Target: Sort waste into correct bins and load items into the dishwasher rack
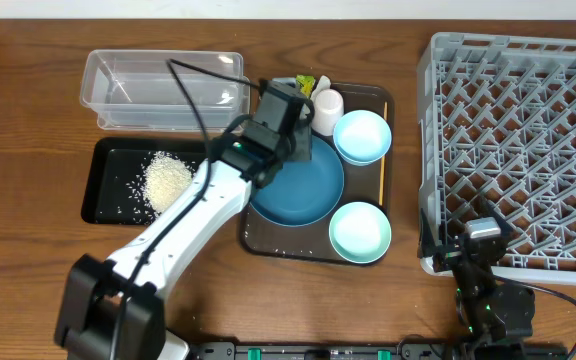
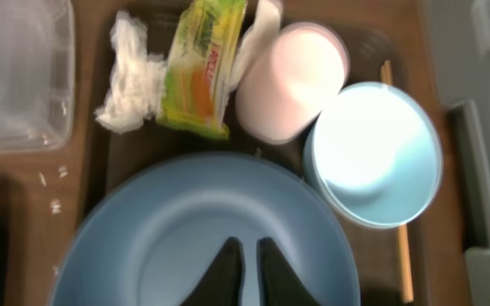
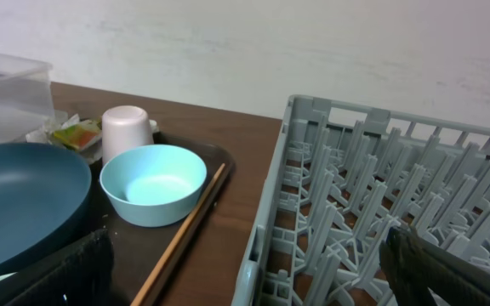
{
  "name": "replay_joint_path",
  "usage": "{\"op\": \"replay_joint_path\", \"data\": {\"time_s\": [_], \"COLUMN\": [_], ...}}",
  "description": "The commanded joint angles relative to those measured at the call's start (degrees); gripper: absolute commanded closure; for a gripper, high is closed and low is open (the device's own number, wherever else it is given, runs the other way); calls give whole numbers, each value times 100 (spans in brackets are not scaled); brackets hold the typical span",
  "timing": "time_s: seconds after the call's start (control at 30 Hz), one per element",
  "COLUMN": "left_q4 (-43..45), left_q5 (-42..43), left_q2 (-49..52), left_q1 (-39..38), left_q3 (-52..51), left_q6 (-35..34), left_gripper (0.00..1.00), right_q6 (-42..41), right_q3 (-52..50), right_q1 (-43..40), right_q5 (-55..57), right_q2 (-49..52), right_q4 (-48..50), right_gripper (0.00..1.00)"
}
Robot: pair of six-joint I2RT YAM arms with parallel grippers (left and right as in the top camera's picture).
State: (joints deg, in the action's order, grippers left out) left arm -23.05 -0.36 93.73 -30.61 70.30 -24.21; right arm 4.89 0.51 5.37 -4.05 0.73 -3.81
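My left gripper (image 1: 298,112) (image 2: 245,255) hangs over the large blue bowl (image 1: 298,190) (image 2: 143,229) on the brown serving tray; its fingers are shut with nothing between them. Beyond it lie the crumpled white tissue (image 2: 130,72), the yellow-green wrapper (image 2: 202,68) (image 1: 305,85), the white cup (image 1: 327,105) (image 2: 292,81), a small pale blue bowl (image 1: 362,136) (image 2: 373,153) and the wooden stick (image 1: 383,170) (image 2: 402,246). A second small bowl (image 1: 360,231) sits at the tray's front. Rice (image 1: 166,180) lies heaped in the black tray (image 1: 108,200). The clear tub (image 1: 158,90) looks empty. My right gripper (image 1: 483,245) (image 3: 249,268) is open and empty at the near left corner of the dishwasher rack (image 1: 518,150) (image 3: 381,195).
The brown serving tray (image 1: 258,240) sits between the black tray and the rack. A few loose rice grains lie on the black tray's floor and on the serving tray. The left arm stretches diagonally from the front left over the black tray's right edge.
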Motion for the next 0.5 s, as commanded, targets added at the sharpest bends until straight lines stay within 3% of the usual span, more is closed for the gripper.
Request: {"op": "replay_joint_path", "data": {"time_s": [0.0, 0.23, 0.47], "left_q4": [-240, -1296, -2039], "left_q5": [-28, -28, -2], "left_q2": [356, 625, 625], "left_q1": [-90, -125, -229], "left_q3": [-94, -101, -284], "left_q6": [-205, -745, -769], "left_gripper": [94, 94, 94], "right_q6": [55, 55, 55], "right_q3": [-20, -20, -20], "right_q1": [-37, -37, -37], "right_q5": [17, 17, 17], "right_q2": [-9, -9, -9], "right_q4": [-9, -9, -9], "right_gripper": [1, 1, 1]}}
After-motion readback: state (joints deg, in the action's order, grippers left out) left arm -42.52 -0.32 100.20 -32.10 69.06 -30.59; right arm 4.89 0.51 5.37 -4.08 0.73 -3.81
